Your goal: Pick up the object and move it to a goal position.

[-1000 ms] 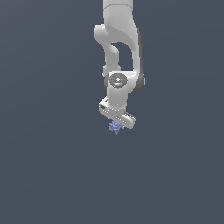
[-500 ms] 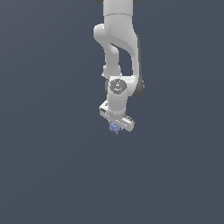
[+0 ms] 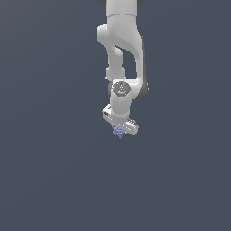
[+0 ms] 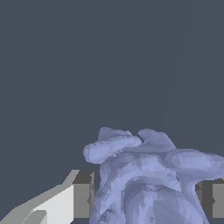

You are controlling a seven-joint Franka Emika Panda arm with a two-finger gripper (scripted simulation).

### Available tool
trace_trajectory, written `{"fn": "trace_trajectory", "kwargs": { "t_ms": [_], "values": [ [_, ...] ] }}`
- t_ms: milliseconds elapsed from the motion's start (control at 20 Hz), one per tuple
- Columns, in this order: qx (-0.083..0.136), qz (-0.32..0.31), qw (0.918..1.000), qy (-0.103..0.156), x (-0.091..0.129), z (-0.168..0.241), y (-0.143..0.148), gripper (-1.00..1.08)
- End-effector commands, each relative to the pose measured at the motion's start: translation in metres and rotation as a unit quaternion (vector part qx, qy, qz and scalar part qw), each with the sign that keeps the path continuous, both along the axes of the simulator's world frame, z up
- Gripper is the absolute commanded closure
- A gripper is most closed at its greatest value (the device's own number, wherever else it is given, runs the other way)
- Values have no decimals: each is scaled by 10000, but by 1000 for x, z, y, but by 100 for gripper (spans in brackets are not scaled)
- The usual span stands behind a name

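The object is a tiny periwinkle-blue lumpy item hanging just under the white arm's hand in the exterior view. My gripper is shut on it, with the fingers mostly hidden behind the hand. In the wrist view the object fills the space between the two fingers, its jagged lobes sticking out past the fingertips. My gripper presses on it from both sides.
A plain dark grey surface lies all around the arm. The white arm reaches down from the top of the exterior view.
The arm's wrist has turned and the hand with the object has stayed in almost the same place in the exterior view. The object stays held.
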State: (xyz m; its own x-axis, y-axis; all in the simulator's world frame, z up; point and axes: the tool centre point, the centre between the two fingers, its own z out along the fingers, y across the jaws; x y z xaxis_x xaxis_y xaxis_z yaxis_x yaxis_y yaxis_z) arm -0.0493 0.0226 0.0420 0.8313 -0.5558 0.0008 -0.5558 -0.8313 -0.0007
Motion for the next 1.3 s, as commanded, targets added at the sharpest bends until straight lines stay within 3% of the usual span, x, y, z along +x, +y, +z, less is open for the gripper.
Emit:
{"fn": "trace_trajectory", "kwargs": {
  "t_ms": [0,300,850,1250],
  "values": [
    [0,0,10000,0,-1,0,-1,108],
    [0,0,10000,0,-10,8,-18,108],
    [2,-1,10000,5,-44,35,-78,108],
    [0,-1,10000,5,-45,38,-84,108]
  ]
}}
